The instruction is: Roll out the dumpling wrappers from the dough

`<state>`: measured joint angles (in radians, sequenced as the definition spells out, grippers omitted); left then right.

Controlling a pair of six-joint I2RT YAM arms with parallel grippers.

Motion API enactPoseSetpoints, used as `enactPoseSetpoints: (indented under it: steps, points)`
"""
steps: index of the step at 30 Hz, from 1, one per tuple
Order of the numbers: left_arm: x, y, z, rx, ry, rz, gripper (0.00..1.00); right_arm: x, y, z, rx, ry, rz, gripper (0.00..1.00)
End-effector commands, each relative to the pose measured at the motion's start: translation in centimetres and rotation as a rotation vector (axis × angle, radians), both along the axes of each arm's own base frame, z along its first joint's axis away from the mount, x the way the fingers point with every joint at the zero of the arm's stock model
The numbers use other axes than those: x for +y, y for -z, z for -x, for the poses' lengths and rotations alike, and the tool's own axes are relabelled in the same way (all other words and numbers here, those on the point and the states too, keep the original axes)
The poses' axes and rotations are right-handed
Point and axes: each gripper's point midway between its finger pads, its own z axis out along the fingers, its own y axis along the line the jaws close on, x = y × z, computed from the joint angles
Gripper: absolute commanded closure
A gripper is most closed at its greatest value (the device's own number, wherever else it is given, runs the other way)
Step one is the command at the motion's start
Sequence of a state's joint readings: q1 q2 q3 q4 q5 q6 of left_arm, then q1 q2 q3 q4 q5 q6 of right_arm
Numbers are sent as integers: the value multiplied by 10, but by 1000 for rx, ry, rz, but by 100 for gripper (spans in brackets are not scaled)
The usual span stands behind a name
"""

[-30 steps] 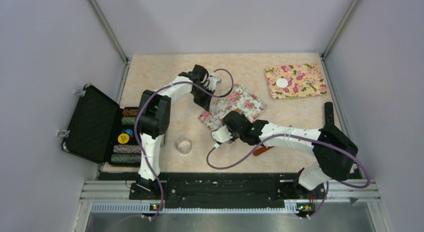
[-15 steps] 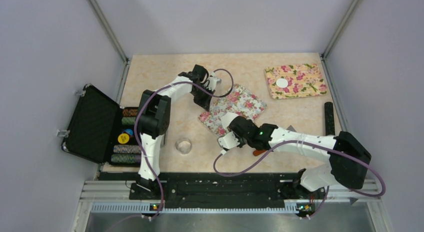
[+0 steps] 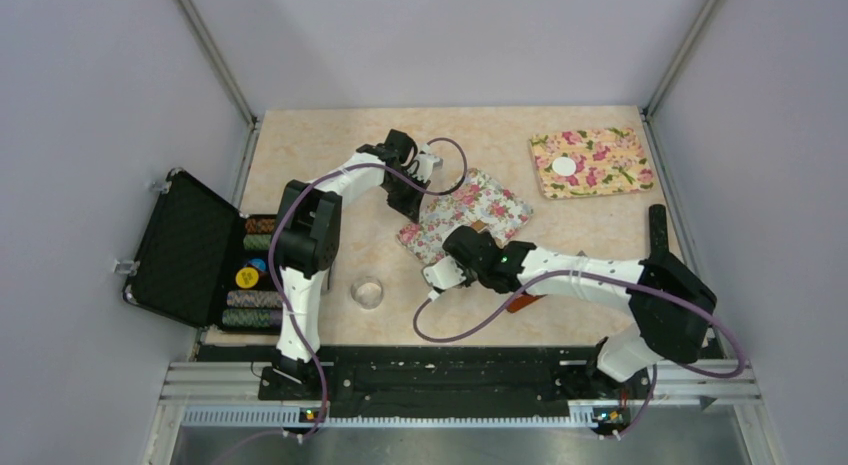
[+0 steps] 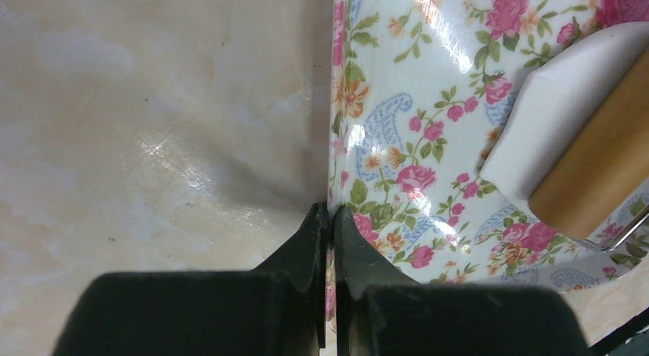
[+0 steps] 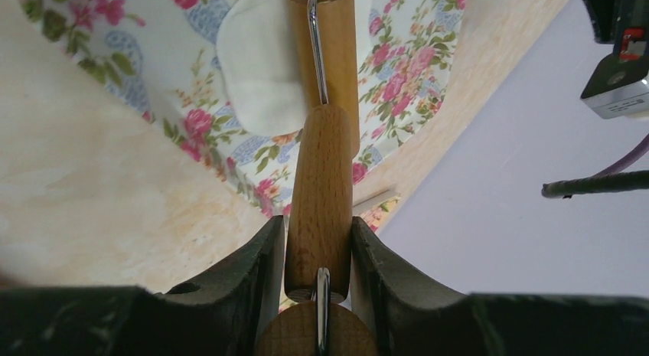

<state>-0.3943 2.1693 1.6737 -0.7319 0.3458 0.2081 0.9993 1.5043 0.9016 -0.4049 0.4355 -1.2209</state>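
Observation:
A white floral mat [image 3: 490, 200] lies mid-table. My left gripper [image 3: 408, 207] is shut on its left edge; in the left wrist view the jaws [image 4: 331, 214] pinch the mat [image 4: 413, 103]. My right gripper [image 3: 466, 241] is shut on the wooden handle [image 5: 319, 203] of a rolling pin. Its roller [image 5: 325, 34] rests on a white piece of dough [image 5: 264, 65] on the mat, partly hidden under the roller. The roller [image 4: 604, 172] and dough [image 4: 547, 119] also show in the left wrist view. One flat white wrapper [image 3: 565, 166] lies on a yellow floral mat [image 3: 610, 175] at the far right.
A small clear glass bowl [image 3: 368, 291] stands near the front, left of the right arm. An open black case [image 3: 185, 250] with stacked chips sits at the left edge. An orange object [image 3: 522, 303] lies under the right arm. A black bar [image 3: 657, 225] lies at the right edge.
The right arm drew the roller back toward the near right half a second ago, then pushed it forward onto the mat again. The left arm has not moved.

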Motion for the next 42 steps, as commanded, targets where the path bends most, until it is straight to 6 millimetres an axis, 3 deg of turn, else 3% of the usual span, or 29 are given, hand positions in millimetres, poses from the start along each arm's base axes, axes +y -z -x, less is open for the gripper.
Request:
enactPoseSetpoints:
  steps: [1, 5, 10, 17, 30, 37, 42]
  points:
    - [20, 14, -8, -16, -27, -79, 100, -31, 76, 44, 298, -80, 240, 100]
    - [20, 14, -8, -18, -25, -77, 100, -34, 76, 47, 305, -79, 249, 100]
    - [19, 14, -8, -15, -25, -75, 100, -52, 71, 77, 391, -88, 243, 100]
    - [20, 14, -8, -17, -25, -78, 100, -50, 49, 101, 448, -113, 120, 100]
    - [20, 15, -8, -14, -24, -78, 100, -1, 60, 51, 297, -96, 39, 100]
    - [19, 14, -8, -16, -22, -77, 100, 8, 61, 41, 294, -101, 51, 100]
    - [20, 14, -8, -17, -25, -77, 100, 10, 73, 36, 302, -88, 96, 100]
